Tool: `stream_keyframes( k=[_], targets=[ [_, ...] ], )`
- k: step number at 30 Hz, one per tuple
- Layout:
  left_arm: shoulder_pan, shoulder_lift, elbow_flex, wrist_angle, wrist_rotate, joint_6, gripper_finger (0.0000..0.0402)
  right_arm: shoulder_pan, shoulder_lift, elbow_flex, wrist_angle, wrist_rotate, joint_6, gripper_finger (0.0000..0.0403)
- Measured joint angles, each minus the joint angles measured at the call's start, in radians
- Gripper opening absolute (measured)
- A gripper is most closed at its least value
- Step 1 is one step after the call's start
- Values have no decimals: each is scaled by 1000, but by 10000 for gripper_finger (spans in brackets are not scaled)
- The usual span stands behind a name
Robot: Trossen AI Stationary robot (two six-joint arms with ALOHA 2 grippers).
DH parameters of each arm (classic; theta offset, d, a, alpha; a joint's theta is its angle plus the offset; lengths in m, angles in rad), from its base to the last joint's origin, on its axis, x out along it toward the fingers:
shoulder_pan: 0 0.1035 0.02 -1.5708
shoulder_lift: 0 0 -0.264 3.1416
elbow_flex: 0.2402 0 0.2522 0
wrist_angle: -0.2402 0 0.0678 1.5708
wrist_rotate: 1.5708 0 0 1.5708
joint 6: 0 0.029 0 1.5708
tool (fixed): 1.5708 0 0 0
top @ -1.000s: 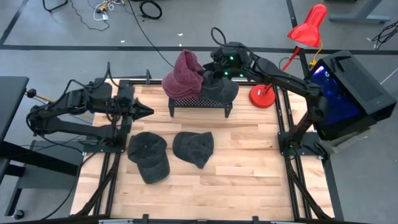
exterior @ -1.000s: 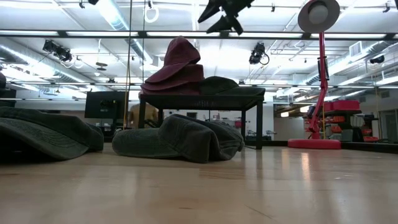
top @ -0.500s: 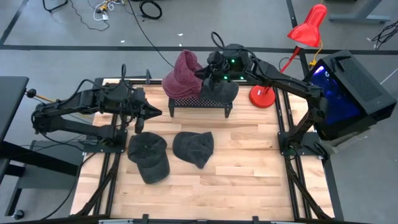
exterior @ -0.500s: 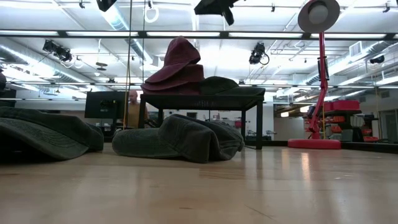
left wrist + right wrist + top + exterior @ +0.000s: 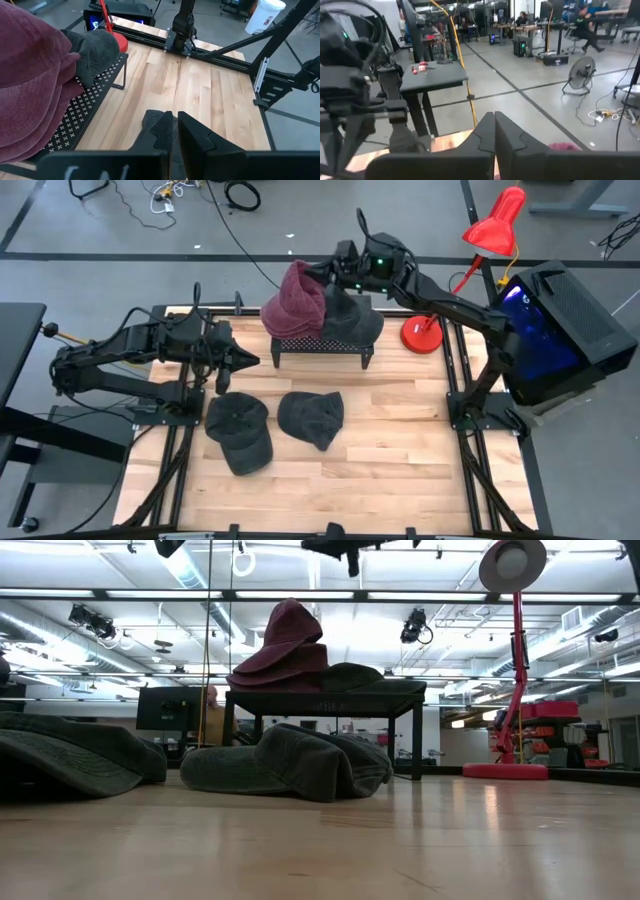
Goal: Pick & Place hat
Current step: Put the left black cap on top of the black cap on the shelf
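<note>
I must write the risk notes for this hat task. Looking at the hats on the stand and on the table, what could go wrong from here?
1. The red hat sits as a tall, uneven pile on the black stand, beside the dark hat. It might slide off if bumped.
2. The right gripper, shut and empty, hangs above that pile; lowering it could knock the pile.
3. The two hats on the table lie close together, so the shut left gripper could drag both.

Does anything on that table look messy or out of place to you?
A little. The maroon hat sits heaped and slumped on the small black stand, crowding the dark hat beside it. Two more dark hats lie crumpled on the wooden table. Nothing looks damaged or spilled.
</note>
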Motion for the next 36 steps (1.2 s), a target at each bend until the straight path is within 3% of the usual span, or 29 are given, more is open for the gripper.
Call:
stream_keyframes(
  k=[20, 36],
  targets=[
    [0, 2, 0, 0, -64, -2, 30, -50, 134, 0, 114, -44, -2, 0],
    [0, 2, 0, 0, -74, -34, 30, -49, 167, 0, 71, -94, 15, 0]
  ],
)
